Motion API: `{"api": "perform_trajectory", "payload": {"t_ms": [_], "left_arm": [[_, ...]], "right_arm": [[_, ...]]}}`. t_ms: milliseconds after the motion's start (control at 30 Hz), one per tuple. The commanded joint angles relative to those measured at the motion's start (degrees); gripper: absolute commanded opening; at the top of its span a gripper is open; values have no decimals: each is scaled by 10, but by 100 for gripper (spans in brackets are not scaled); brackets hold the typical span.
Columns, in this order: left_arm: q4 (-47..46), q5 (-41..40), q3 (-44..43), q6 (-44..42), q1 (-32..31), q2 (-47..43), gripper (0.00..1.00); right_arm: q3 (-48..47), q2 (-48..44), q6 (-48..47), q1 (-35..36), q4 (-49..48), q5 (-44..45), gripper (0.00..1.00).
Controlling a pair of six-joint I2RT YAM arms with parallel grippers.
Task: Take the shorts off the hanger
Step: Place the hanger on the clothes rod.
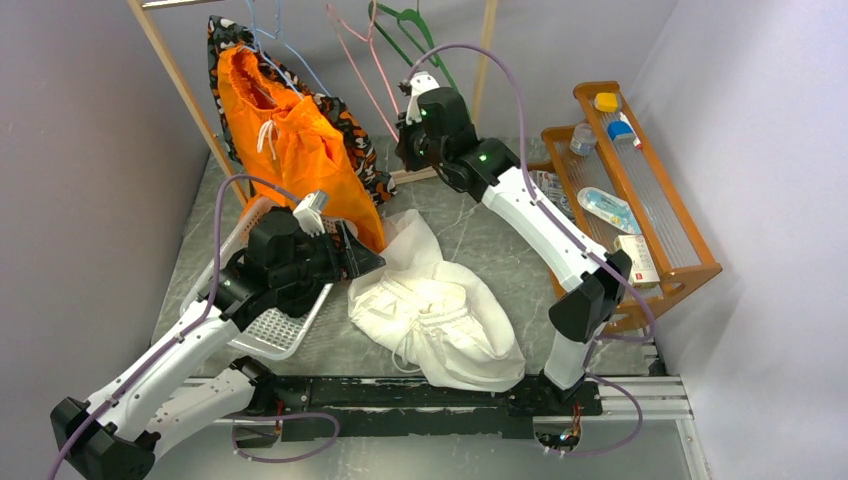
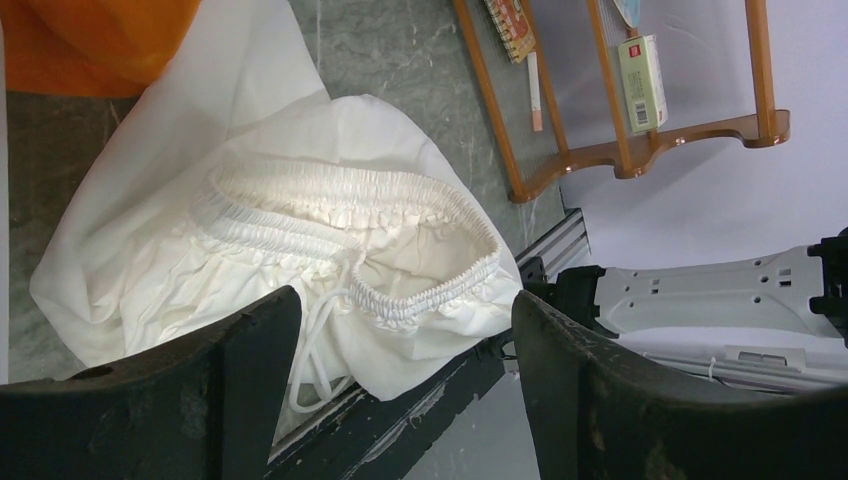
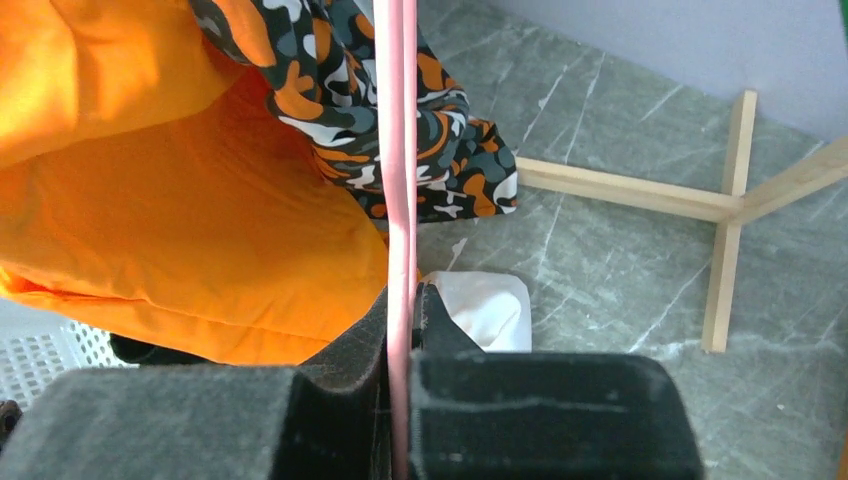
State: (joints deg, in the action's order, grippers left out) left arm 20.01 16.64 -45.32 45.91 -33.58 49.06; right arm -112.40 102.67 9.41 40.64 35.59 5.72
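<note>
while the left gripper (image 2: 405, 310) sits open, it's the nearer arm: the shorts (image 1: 290, 140) hang just beyond it to the left, long axis sloping up and away. right gripper (image 3: 400, 315), farther back, clamps a pink hanger (image 3: 400, 150).

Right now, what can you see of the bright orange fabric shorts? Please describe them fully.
The bright orange shorts look thin and crumpled, with a gathered waist open at the top and a white drawstring dangling. They hang tilted at the left end of the rack, lying against a camouflage-patterned garment behind them. Their lower end comes down beside a white plastic basket.
</note>
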Motion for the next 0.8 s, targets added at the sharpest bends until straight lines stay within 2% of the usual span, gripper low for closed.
{"api": "perform_trajectory", "payload": {"t_ms": [0, 333, 600, 767], "left_arm": [[4, -6, -10, 6, -1, 1, 81], [12, -5, -19, -1, -1, 4, 83], [17, -14, -16, 5, 0, -14, 85], [19, -15, -17, 8, -1, -14, 85]], "right_arm": [[37, -49, 1, -4, -78, -11, 0], [48, -43, 31, -23, -107, -14, 0], [-31, 14, 38, -28, -78, -21, 0], [-45, 30, 41, -29, -74, -20, 0]]}}
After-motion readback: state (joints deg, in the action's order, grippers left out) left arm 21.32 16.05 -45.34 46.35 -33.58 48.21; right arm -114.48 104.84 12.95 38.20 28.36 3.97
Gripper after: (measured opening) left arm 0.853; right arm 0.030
